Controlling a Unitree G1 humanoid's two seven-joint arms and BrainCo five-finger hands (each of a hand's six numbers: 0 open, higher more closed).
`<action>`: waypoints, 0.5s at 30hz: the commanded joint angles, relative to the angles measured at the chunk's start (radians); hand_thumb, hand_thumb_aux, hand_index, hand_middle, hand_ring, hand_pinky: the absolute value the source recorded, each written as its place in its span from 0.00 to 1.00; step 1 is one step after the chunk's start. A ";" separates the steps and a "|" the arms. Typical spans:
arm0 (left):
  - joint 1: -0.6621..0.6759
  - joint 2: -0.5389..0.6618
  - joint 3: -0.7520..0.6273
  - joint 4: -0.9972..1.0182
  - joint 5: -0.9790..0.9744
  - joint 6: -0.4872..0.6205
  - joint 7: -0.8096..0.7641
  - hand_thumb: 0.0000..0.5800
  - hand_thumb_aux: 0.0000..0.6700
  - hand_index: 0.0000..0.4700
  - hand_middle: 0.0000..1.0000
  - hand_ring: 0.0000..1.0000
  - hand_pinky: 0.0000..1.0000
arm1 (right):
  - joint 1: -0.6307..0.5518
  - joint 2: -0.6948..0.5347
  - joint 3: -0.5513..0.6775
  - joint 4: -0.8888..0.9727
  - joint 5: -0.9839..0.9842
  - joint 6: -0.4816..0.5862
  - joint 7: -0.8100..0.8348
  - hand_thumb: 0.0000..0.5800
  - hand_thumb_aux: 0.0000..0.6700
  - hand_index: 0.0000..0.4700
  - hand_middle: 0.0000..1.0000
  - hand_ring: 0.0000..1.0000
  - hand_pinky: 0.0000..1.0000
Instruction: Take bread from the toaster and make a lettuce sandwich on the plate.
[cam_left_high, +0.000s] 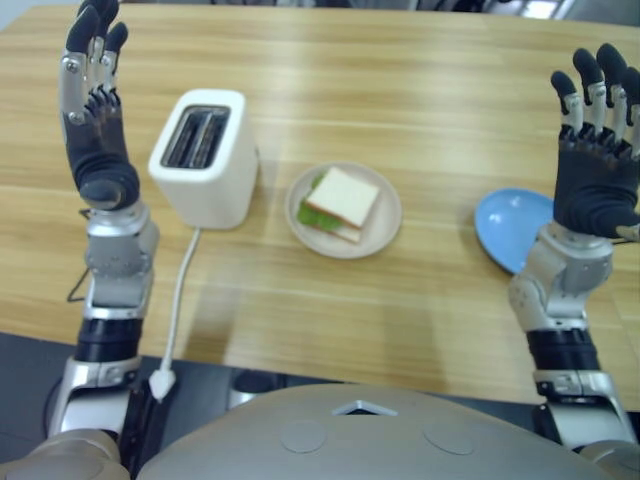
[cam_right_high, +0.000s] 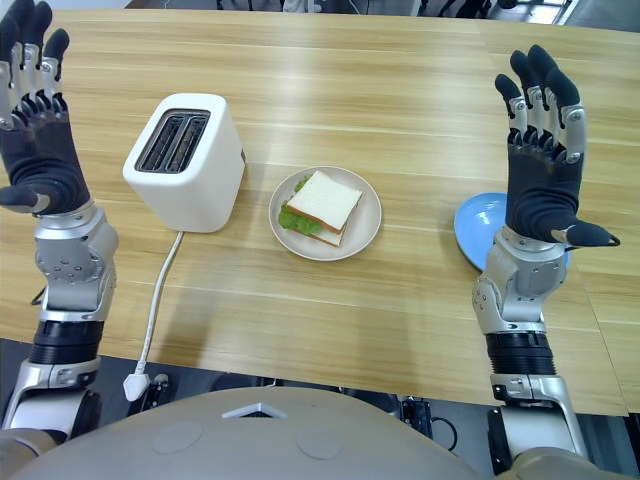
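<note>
Left eye view. Left hand (cam_left_high: 97, 140) upright over the left edge of the bench (cam_left_high: 420, 90), fingers straight and spread wide, nothing held. Right hand (cam_left_high: 597, 160) upright over the right edge, same posture, fingers wide, nothing held. Just to the right of the left hand, not touching it: white toaster (cam_left_high: 205, 165), upright, two top slots dark, contents not discernible. From the toaster base toward the near bench edge, below the left hand: white cord (cam_left_high: 180, 290), ending in a plug (cam_left_high: 163, 383) past the edge. Between the two hands, nearer the left one and just beside the toaster: round beige plate (cam_left_high: 390, 215). On the plate: sandwich (cam_left_high: 340, 207), white bread slice (cam_left_high: 347, 195) on top, lettuce (cam_left_high: 310, 213) protruding on the side facing the left hand.

Right eye view. Same posture for both hands: raised, fingers extended and wide, palms unoccupied. Behind the right hand at wrist level, partly covered by it: blue plate (cam_right_high: 472, 230), exposed part plain blue. Sandwich square on the beige plate, second slice visible under the lettuce, well apart from the right hand and apart from the left hand.
</note>
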 joint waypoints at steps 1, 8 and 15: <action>-0.003 -0.031 0.031 -0.019 0.026 0.023 -0.032 0.00 0.00 0.00 0.00 0.00 0.00 | -0.011 0.038 -0.055 -0.037 -0.055 0.009 -0.008 0.00 0.00 0.00 0.00 0.00 0.00; -0.005 -0.070 0.072 -0.029 0.045 0.042 -0.072 0.00 0.00 0.00 0.00 0.00 0.00 | -0.024 0.087 -0.101 -0.054 -0.147 0.014 -0.012 0.00 0.00 0.00 0.00 0.00 0.00; -0.016 -0.096 0.091 -0.030 0.058 0.054 -0.100 0.00 0.00 0.00 0.00 0.00 0.00 | -0.042 0.114 -0.110 -0.057 -0.191 0.010 -0.012 0.00 0.00 0.00 0.00 0.00 0.00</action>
